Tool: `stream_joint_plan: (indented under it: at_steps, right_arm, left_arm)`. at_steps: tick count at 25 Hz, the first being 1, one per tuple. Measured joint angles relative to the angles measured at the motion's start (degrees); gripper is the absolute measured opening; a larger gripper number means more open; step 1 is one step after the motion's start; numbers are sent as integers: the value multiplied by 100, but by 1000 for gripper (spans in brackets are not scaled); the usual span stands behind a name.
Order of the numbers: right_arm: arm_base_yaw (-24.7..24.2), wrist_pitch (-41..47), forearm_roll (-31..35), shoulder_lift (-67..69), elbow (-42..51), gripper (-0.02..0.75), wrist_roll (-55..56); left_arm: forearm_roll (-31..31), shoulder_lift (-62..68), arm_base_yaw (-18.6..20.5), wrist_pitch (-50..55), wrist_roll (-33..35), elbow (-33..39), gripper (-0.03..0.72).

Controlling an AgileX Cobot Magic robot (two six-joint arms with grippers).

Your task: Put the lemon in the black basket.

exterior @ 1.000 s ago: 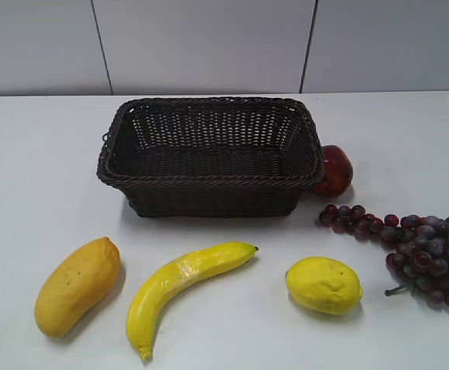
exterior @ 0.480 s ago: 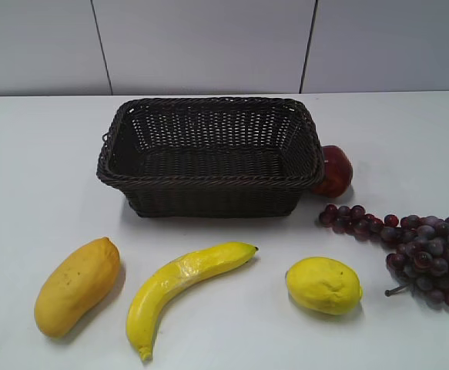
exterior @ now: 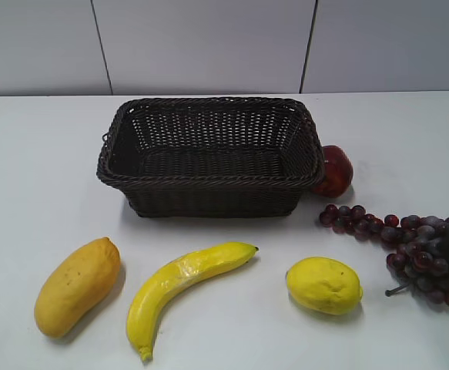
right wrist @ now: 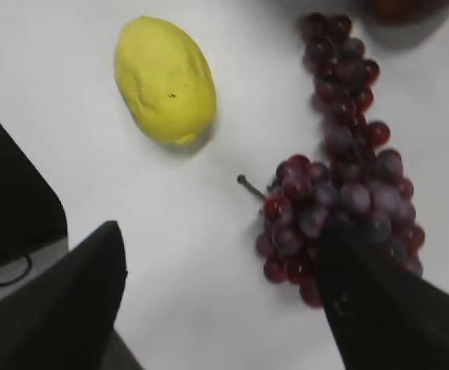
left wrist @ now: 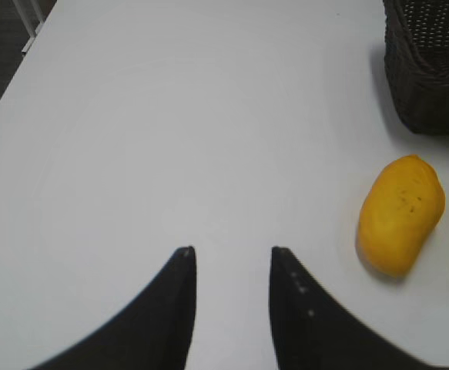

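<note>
The lemon [right wrist: 165, 79] lies on the tabletop [exterior: 39, 154] in front of the black basket [exterior: 209, 181], beside the grapes [right wrist: 340, 193]. The right gripper [right wrist: 220, 266], jaws spread wide and empty, is nearer; the lemon sits ahead and slightly left, its long axis slanting. The left gripper [left wrist: 232, 258], jaws narrowly parted, sits near the mango [left wrist: 401, 214].

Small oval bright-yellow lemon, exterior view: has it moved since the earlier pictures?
No. The small oval bright-yellow lemon lies unmoved left of the dark red grape bunch.

The lemon [exterior: 323, 285] is bright yellow with bumpy skin. The black basket [exterior: 209, 182] is dark brown-black and woven. The mango [exterior: 78, 285] is orange-yellow, the banana [exterior: 179, 284] yellow, the grapes [exterior: 409, 247] dark purple-red. The surface [exterior: 39, 169] is white.
</note>
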Motion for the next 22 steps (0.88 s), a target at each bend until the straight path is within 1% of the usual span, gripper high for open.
stream_joint_plan:
  at_steps: [4,10,13,17,22]
  right_arm:
    - [579,-563,4,726,-120,573,-898]
    - [1236,-1358,7,1743,-127,573,-1641]
    - [1356,-1581,24,2283,-129,573,-1745]
    - [1363,-1927,45,2942,-133,573,-1833]
    - [1366,-1972,83,3481,-140,573,-2003]
  left_arm:
    - [5,0,0,0,0,0,239]
    - [5,0,0,0,0,0,239]
    - [5,0,0,0,0,0,239]
    - [5,0,0,0,0,0,239]
    - [5,0,0,0,0,0,239]
